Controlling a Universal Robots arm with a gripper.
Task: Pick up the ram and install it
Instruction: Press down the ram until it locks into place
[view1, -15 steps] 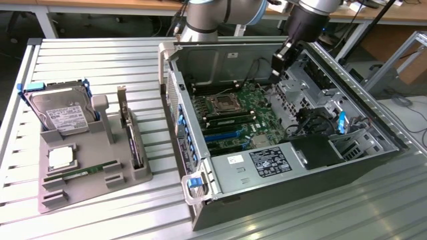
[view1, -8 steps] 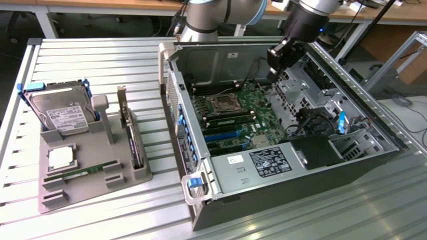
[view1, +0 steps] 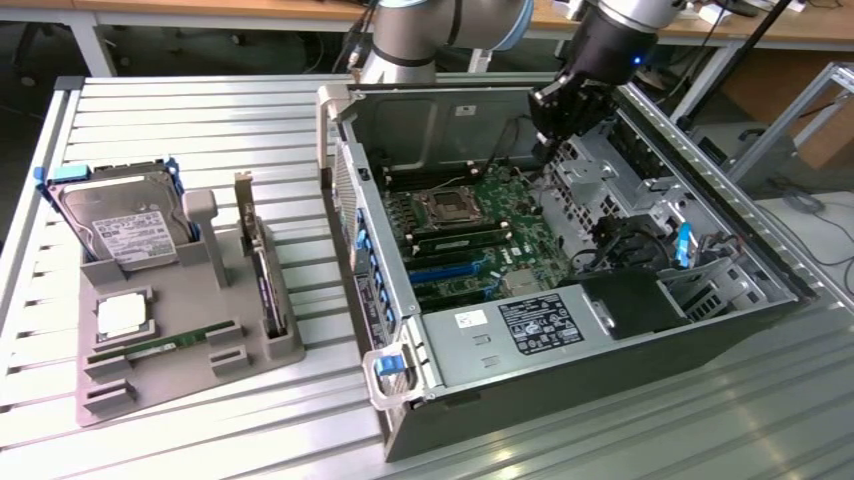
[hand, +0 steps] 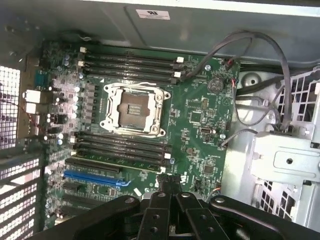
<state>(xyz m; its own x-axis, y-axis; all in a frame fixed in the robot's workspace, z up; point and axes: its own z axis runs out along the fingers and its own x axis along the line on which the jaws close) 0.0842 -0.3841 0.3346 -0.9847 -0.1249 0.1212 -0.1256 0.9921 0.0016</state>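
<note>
Jaws closed, nothing between them; gripper (view1: 558, 118) hangs inside the case (view1: 747, 330), above the motherboard (hand: 200, 107). Ram (view1: 163, 348) stands on edge in the grey tray (view1: 147, 395) on the table, well apart. To do this well: clear the case wall, open fully, align along the stick.

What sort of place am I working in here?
Likely a robotics lab or computer-assembly test bench: an open PC case on a slatted metal table, a grey parts fixture holding the ram, and desks behind.
</note>
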